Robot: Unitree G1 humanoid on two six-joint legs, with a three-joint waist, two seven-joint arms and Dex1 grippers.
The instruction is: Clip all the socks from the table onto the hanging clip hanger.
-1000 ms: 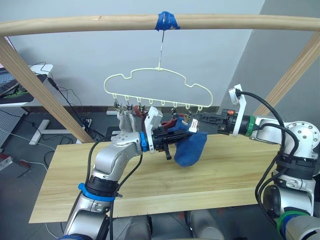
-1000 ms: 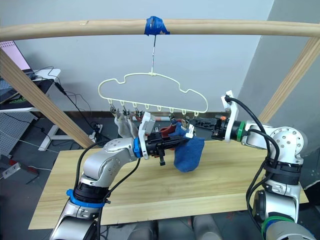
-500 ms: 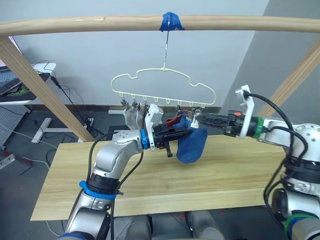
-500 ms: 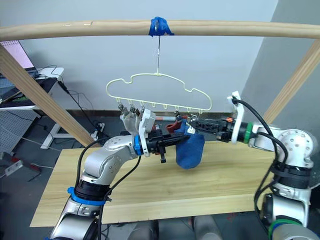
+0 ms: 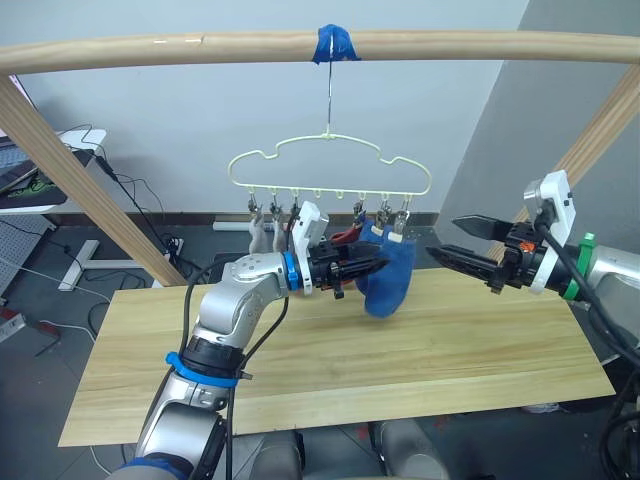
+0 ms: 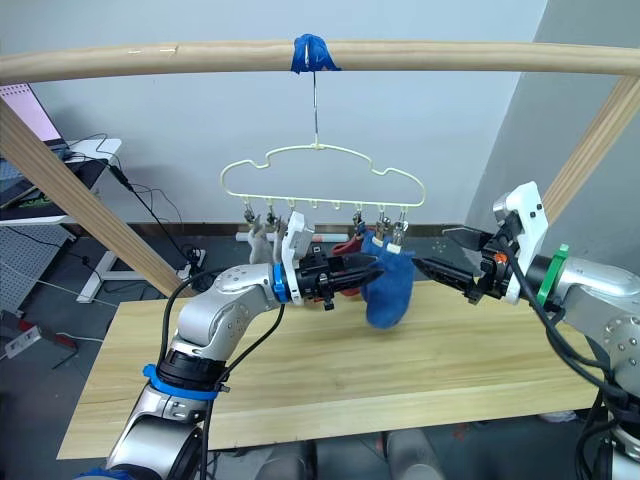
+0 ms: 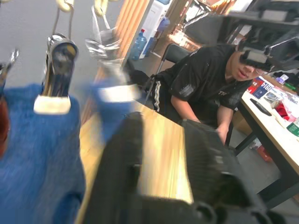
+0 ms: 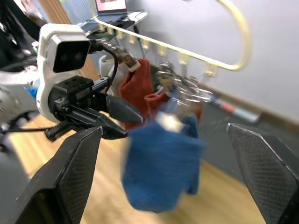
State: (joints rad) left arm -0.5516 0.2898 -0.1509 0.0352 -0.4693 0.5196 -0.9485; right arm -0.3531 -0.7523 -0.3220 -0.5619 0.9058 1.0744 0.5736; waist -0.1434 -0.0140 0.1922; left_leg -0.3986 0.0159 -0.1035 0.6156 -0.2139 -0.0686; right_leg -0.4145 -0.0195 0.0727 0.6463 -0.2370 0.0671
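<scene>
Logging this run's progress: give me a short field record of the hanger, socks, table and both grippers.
clip hanger: hangs by its hook from the wooden pole
blue socks: clipped near the hanger's right end
rust-red socks: clipped, mid row
grey socks: clipped, left end
table: no sock lying on it
left gripper: open, beside the blue socks
right gripper: open, apart from the hanger

Bare light wooden table [image 5: 330, 350]
</scene>
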